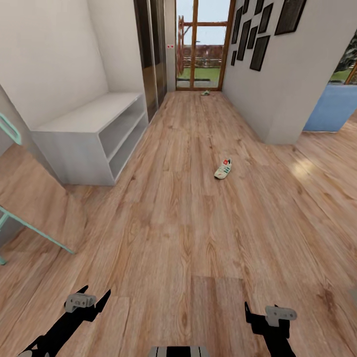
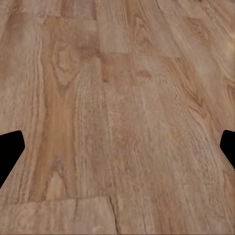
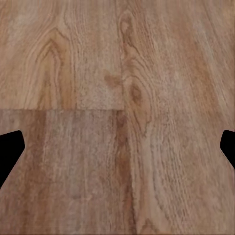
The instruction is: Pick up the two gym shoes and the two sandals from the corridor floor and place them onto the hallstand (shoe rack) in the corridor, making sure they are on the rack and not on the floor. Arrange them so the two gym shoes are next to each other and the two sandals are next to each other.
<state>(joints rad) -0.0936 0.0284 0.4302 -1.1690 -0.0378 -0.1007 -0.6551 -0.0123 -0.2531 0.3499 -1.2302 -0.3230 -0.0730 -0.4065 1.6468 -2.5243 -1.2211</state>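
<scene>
One gym shoe (image 1: 223, 169), white with green stripes and a red tongue label, lies on the corridor floor (image 1: 188, 233) mid-corridor, far ahead of both arms. The hallstand (image 1: 94, 134), white-grey with two open tiers, stands against the left wall with nothing on it. The sandals are out of view. My left gripper (image 1: 95, 293) and right gripper (image 1: 258, 315) hang low at the near edge, both open and holding nothing. In the wrist views the left gripper (image 2: 117, 147) and right gripper (image 3: 117, 147) have bare wood planks between widely spread black fingertips.
A small pale greenish object (image 1: 205, 92) lies by the glass door at the corridor's far end, too small to identify. A teal frame (image 1: 29, 225) leans at the near left. A white wall corner (image 1: 277, 99) juts in on the right, with a blue panel (image 1: 332, 109) beyond.
</scene>
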